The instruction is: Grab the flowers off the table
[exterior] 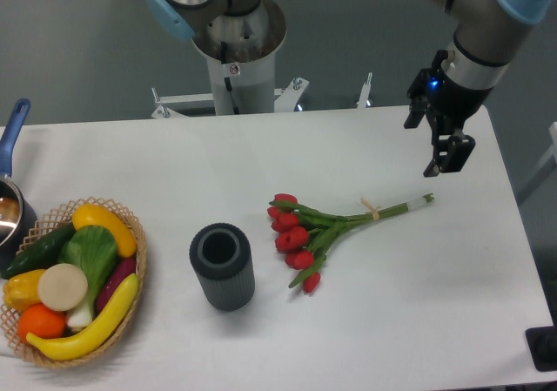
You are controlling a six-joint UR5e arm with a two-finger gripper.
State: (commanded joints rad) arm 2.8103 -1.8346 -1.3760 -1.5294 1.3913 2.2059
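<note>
The flowers [324, 231] lie flat on the white table [418, 321], right of centre. The red buds point left and the long green stems reach right, tied by a pale band, ending near the right side. My gripper [446, 158] hangs above the table at the right, a little up and right of the stem ends. It holds nothing. Its fingers [456, 152] point down and look wide apart, but the gap is hard to judge from this angle.
A dark grey ribbed cylinder vase [223, 266] stands left of the flowers. A wicker basket of fruit and vegetables [70, 279] sits at the front left. A pot with a blue handle [12, 201] is at the left edge. The arm's base pedestal [237, 51] stands behind the table.
</note>
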